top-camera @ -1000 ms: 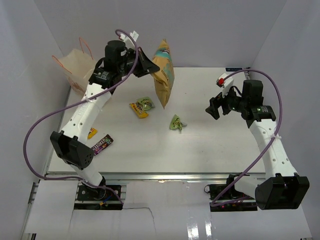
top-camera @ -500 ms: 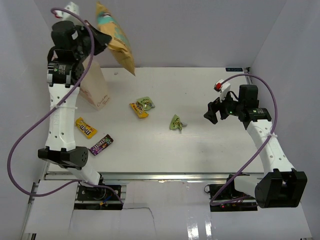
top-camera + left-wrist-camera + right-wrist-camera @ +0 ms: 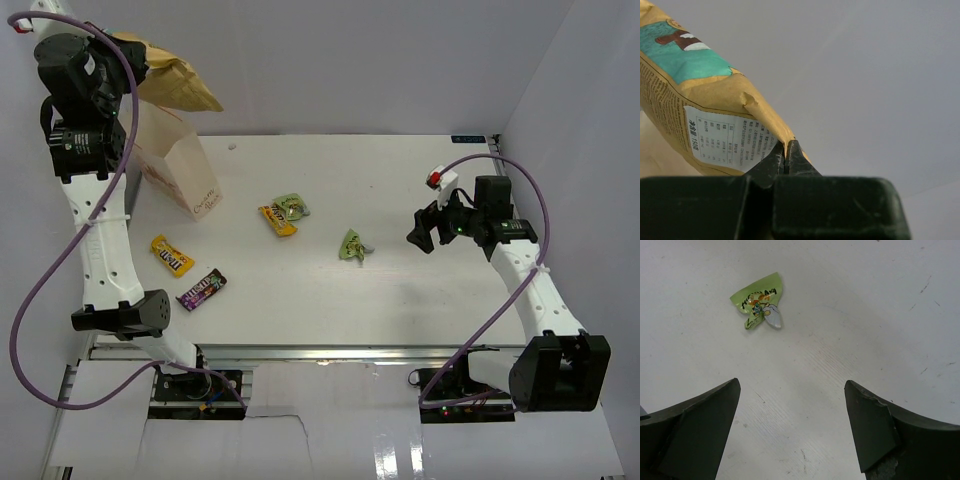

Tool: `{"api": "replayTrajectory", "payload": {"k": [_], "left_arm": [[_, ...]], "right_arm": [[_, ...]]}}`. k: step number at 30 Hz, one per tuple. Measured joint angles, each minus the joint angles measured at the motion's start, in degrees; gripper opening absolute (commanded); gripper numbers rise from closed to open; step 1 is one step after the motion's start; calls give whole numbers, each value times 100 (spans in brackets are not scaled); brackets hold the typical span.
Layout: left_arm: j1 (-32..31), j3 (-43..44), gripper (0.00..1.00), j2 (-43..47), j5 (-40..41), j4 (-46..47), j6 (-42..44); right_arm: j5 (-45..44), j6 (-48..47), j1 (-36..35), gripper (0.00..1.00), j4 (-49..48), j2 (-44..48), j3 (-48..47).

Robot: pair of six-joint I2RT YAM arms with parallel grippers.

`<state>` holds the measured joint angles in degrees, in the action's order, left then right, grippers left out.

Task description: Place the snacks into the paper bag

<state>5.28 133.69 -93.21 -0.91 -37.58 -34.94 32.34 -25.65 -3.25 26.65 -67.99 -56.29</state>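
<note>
My left gripper (image 3: pixel 785 150) is shut on the edge of the large yellow-orange chip bag (image 3: pixel 700 100), held high at the far left. There the chip bag (image 3: pixel 178 85) hangs tilted above the cream paper bag (image 3: pixel 185 175), which stands at the table's back left. On the table lie a green packet (image 3: pixel 292 206) touching a yellow packet (image 3: pixel 277 221), a second green packet (image 3: pixel 352 245), a yellow packet (image 3: pixel 172 256) and a dark purple candy pack (image 3: pixel 201 289). My right gripper (image 3: pixel 421 228) is open and empty just right of the second green packet (image 3: pixel 759 306).
White walls close in the table on the left, back and right. The raised left arm (image 3: pixel 95 200) covers part of the paper bag's top. The table's near edge is a metal rail (image 3: pixel 320 352) by the arm bases.
The left arm has swung the chip bag up and left, from the table's back middle to above the paper bag. The right gripper has come down slightly and stayed open.
</note>
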Motion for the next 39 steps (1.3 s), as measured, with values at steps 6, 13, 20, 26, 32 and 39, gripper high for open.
{"api": "replayTrajectory", "payload": {"k": [6,13,20,26,32,39], "left_arm": [[201,0,0,-4,46,140,-44],[286,9,0,-153,-1128,949,-575],[321,9,0,-297,-1775,1246,-887],[444,-83,0,-256,-1729,1274,-837],[468,-92,0,-236,-1578,1235,-708],[468,-260,0,0,-1198,1084,-278]], "right_arm": [[31,-4,61,90,-70,-39,146],[107,0,68,91,-140,-166,184],[114,-4,76,91,-168,-195,278],[125,-4,105,91,-177,-258,284],[131,-4,105,91,-179,-286,284],[131,-4,107,91,-179,-291,284]]}}
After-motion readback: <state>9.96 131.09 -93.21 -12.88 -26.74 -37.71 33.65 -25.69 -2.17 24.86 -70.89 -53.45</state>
